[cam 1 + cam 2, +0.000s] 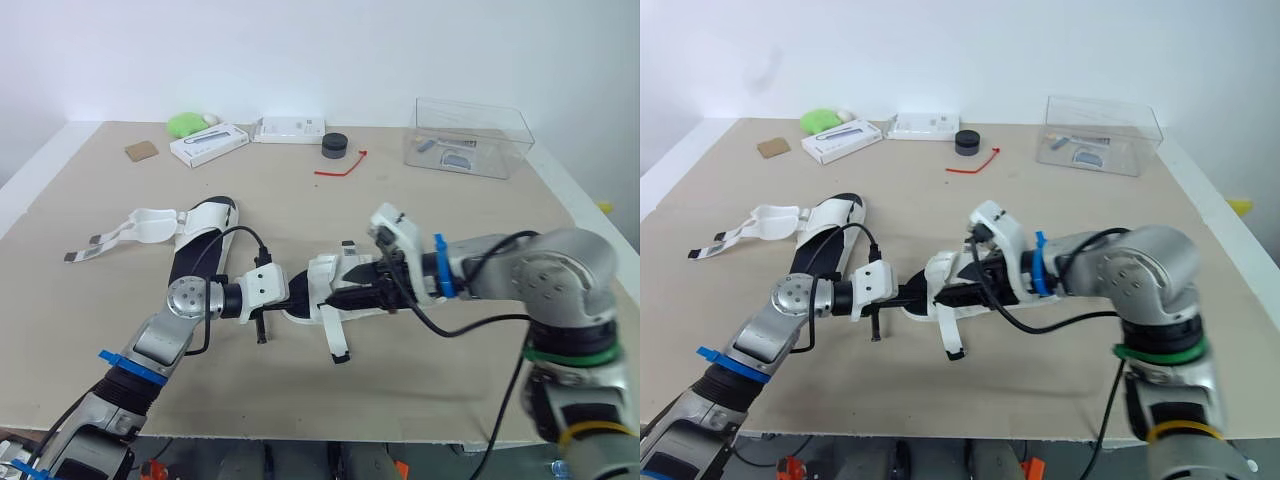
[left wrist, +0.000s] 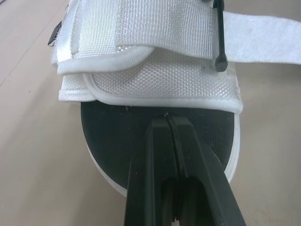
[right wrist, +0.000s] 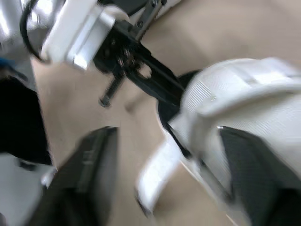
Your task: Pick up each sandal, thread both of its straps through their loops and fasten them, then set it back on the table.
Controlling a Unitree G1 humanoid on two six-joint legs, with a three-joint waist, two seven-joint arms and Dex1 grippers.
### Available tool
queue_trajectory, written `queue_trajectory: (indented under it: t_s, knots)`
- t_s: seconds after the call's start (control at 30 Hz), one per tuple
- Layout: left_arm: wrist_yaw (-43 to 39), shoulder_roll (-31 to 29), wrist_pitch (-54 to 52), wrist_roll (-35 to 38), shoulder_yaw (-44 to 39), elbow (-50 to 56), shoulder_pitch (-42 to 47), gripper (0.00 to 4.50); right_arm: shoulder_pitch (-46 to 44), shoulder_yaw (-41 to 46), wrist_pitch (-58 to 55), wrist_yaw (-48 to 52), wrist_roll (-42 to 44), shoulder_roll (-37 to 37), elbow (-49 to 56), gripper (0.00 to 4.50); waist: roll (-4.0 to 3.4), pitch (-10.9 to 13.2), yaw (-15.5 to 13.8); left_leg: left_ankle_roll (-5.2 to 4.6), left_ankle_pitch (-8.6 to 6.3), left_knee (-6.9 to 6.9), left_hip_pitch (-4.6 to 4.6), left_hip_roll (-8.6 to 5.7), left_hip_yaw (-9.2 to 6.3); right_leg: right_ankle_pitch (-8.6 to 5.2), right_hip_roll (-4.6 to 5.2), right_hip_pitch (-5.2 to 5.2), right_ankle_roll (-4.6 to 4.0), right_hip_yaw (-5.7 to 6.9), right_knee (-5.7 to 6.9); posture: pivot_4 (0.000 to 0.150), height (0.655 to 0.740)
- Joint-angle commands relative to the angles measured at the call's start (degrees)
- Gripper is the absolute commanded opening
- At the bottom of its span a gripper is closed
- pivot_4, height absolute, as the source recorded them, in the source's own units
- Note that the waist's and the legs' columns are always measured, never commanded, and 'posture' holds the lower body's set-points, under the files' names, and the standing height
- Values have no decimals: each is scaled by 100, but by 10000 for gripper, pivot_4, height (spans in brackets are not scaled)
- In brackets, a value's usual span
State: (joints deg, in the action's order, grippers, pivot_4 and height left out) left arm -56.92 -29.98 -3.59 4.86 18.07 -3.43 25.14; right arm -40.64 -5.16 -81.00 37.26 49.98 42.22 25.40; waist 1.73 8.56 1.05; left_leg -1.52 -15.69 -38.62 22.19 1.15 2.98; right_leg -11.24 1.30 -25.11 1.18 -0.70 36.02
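One sandal [image 1: 325,285], with a black footbed and white straps, lies at the table's middle between both arms. My left gripper [image 2: 165,120] is shut, its tips resting on the footbed at the sandal's end, just short of the white upper [image 2: 155,80]. My right gripper [image 3: 171,179] is open, and its spread fingers are above the sandal. A loose strap [image 1: 335,345] trails from this sandal toward the table's front. The second sandal [image 1: 200,240] lies further left, its straps [image 1: 110,235] unfastened and spread out to the left.
At the back right stands a clear plastic box [image 1: 468,135]. Along the back lie a black round object [image 1: 334,145], a red cord [image 1: 342,165], two white boxes [image 1: 208,145] [image 1: 290,129], a green object [image 1: 185,123] and a brown card [image 1: 141,150].
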Motion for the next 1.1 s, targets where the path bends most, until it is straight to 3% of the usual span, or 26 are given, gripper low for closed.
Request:
queue_trajectory:
  t_s: [0.03, 0.23, 0.47, 0.53, 0.73, 1.1]
  knots:
    - [-84, -93, -189, -357, 288, -383, -204, 0, 583, -527, 2010, 991, -973, 617, 561, 44819, -2, 0, 8, 0, 0, 1, -2, -1, 1, -1, 0, 0, 1, -1, 0, 1500, 7400]
    - [-113, -92, -172, -363, 278, -428, -165, 0, 1339, -1182, 7298, 1892, -3653, 714, -191, 44819, -3, 1, 10, 2, 2, 0, -19, -2, 9, 2, -8, 5, 11, 8, 2, 1500, 7400]
    - [-127, -105, -177, -366, 252, -453, -131, 0, 1102, -1472, 12379, 2020, -5459, 419, -2025, 44819, -2, 1, 8, 8, 6, 1, -25, -3, 21, 3, -8, 7, 10, -2, 2, 1500, 7400]
    - [-126, -116, -186, -369, 235, -445, -133, 0, 1027, -1610, 13384, 1919, -5915, 398, -2397, 44819, -2, 1, 8, 8, 6, 2, -28, -3, 26, 2, -8, 7, 7, -7, 3, 1500, 7400]
    - [-109, -131, -232, -358, 197, -405, -156, 0, 834, -1793, 14506, 1475, -6748, 160, -3120, 44819, 3, 4, 8, 8, 6, 7, -49, -2, 54, -7, -7, 11, -19, -34, 11, 1500, 7400]
    - [-66, -158, -295, -336, 167, -354, -211, 0, 157, -1865, 15091, 546, -8221, -110, -3985, 44819, 7, 6, 10, 8, 6, 12, -105, 4, 79, -7, -3, 50, -39, -43, 13, 1500, 7400]
